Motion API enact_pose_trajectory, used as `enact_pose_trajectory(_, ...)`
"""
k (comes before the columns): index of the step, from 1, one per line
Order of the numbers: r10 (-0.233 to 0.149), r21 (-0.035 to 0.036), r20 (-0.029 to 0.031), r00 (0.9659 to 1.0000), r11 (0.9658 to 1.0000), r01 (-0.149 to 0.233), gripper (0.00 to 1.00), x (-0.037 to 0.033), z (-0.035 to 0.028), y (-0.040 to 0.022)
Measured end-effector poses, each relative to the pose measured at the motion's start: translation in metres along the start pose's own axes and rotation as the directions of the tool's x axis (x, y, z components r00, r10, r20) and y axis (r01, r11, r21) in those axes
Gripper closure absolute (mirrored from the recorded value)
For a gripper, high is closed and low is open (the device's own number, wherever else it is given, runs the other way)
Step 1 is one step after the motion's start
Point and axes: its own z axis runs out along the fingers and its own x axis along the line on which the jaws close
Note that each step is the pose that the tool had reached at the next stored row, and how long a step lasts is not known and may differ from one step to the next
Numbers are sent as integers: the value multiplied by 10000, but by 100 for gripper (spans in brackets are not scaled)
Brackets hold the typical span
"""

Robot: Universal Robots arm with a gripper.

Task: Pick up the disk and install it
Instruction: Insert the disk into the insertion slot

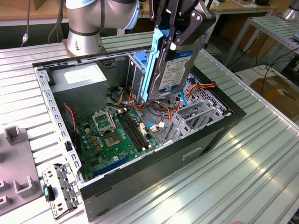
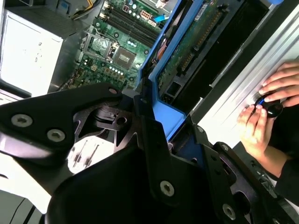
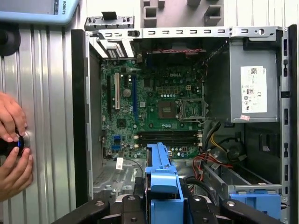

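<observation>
The disk (image 1: 176, 71), a silver drive with a white and blue label and blue side rails, hangs upright above the open computer case (image 1: 154, 170). My gripper (image 1: 176, 37) is shut on its upper end, with the lower end just over the case's cables beside the metal drive cage (image 1: 136, 74). In the second wrist view the disk's (image 2: 194, 44) green circuit board underside and blue rail run out from between the black fingers (image 2: 152, 135). In the first wrist view the disk's blue rail (image 3: 160, 170) points down towards the motherboard (image 3: 154, 109).
A grey power-supply box (image 1: 77, 80) fills one corner of the case, and the motherboard (image 1: 117, 135) lies on its floor. Orange and black cables (image 1: 161, 108) run under the disk. A metal bracket (image 1: 58, 190) lies on the table. A person's hands (image 3: 11, 140) rest on a knob beside the case.
</observation>
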Motion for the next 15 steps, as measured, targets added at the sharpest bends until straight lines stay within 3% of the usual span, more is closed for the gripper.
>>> enact_pose_trajectory(4, 0, 0, 0, 10000, 10000, 0, 63, 65, 41, -52)
enact_pose_trajectory(11, -1, 0, 1, 10000, 10000, 1, 63, 192, 111, -209)
enact_pose_trajectory(13, 0, -3, 2, 10000, 10000, 0, 63, 203, 133, -284)
enact_pose_trajectory(15, -2, -18, -1, 10000, 10000, 2, 63, 228, 157, -416)
